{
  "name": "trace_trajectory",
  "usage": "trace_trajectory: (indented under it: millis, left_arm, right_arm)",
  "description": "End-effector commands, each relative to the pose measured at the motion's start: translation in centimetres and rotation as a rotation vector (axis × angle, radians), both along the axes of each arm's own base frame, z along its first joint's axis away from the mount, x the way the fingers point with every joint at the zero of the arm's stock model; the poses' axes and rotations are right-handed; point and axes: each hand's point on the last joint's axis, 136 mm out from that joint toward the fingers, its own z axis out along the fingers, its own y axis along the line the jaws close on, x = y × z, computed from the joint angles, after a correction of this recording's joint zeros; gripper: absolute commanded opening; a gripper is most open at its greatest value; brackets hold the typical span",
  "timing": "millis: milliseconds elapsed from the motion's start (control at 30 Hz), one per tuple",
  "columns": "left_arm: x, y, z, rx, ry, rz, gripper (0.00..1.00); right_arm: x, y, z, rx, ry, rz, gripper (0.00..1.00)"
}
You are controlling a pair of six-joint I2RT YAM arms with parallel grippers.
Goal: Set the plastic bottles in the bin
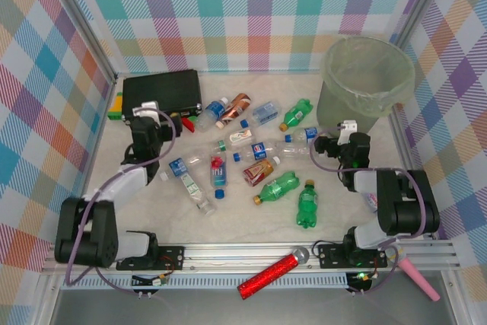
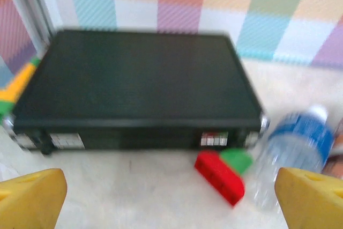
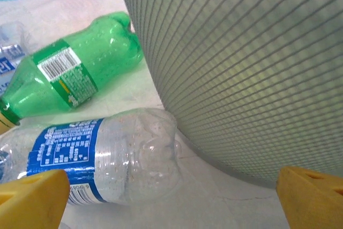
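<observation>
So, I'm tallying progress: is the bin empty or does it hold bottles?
Looks empty: from above, the bin shows pale liner inside and no bottle, while the bottles lie scattered on the table.

I see a robotics lab cell: left arm [image 1: 114, 188] and right arm [image 1: 388, 195] bolted to an aluminium rail [image 1: 251, 250] at 6 o'clock, plaid-cloth walls [image 1: 259, 13] boxing in the table [image 1: 228, 226].

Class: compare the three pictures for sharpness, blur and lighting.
Left wrist view: blurred throughout, the black case and blue-labelled bottle smeared. Right wrist view: sharp on the clear bottle, with a fine grid pattern across the bin. Top external view: sharp, evenly lit, only faint shadows.
</observation>
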Motion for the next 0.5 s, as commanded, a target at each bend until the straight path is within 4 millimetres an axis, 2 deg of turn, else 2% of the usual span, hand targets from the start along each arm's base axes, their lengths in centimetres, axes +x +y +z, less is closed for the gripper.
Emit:
trace_trajectory:
  millis: [0, 67, 167, 267, 400, 467]
  left_arm:
    - [-1.9, 2.3, 2.5, -0.089, 0.094, 0.165, 1.00]
    - [-2.9, 3.1, 5.2, -0.126, 0.132, 0.235, 1.00]
    - [-4.6, 3.3, 6.1, -0.177, 0.222, 0.282, 0.99]
    - [-5.5, 1.5, 5.9, -0.230, 0.264, 0.191, 1.00]
    - [-7.0, -1.2, 5.6, -0.352, 0.282, 0.063, 0.99]
    - [-7.7, -2.6, 5.5, -0.414, 0.284, 0.010, 1.00]
  right_arm:
    - [-0.3, -1.1, 3.1, 0.024, -0.002, -0.084, 0.99]
    - [-0.9, -1.4, 4.5, 0.076, 0.015, -0.121, 0.99]
    - [-2.3, -1.7, 7.1, 0.168, 0.021, -0.183, 0.99]
    - [-4.4, -2.0, 8.9, 0.294, 0.049, -0.268, 0.99]
    - [-8.3, -3.6, 9.6, 0.483, 0.127, -0.483, 0.99]
    - [-8.7, -2.1, 11.1, 0.499, 0.090, -0.377, 0.99]
